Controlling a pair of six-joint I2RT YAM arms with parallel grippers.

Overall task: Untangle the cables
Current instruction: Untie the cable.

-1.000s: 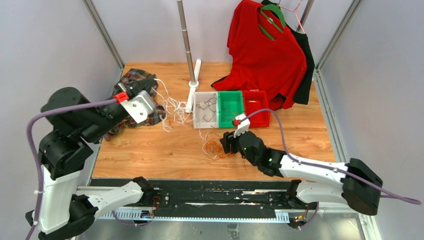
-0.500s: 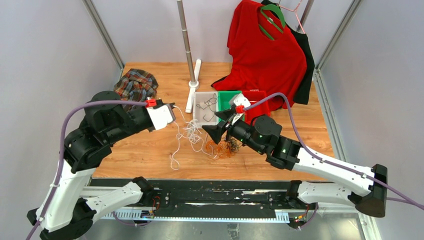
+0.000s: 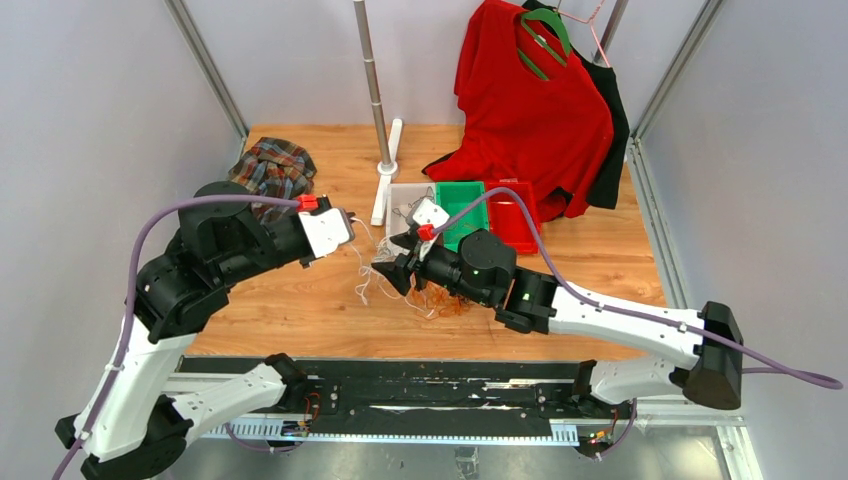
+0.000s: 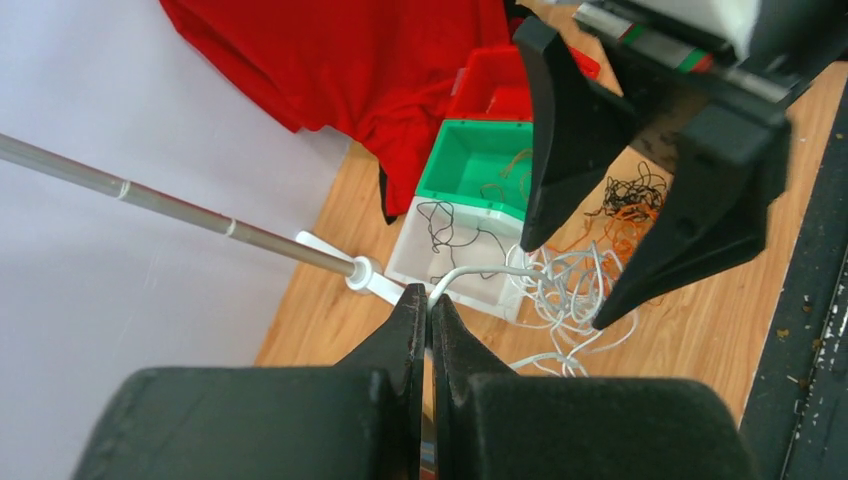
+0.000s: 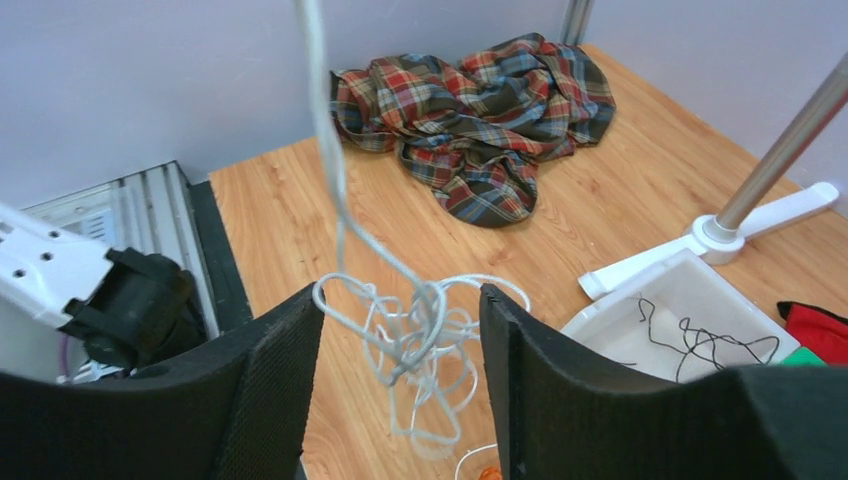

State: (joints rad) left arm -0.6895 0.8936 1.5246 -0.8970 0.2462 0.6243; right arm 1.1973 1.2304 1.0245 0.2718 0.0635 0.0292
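White cable point(image 5: 428, 300) is dangling as a knotted bunch at centre frame of the right wrist view, its strand running straight up to the left gripper point(image 4: 428, 297) pinching it, while the nearer right gripper point(image 5: 400, 300) is straddling the knot, jaws spread.

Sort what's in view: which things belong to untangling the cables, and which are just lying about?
Job: white cable, pinched in the left gripper; orange cable; black cable; white bin and green bin, holding cable bits.
Lying about: plaid cloth; red shirt; pole stand.
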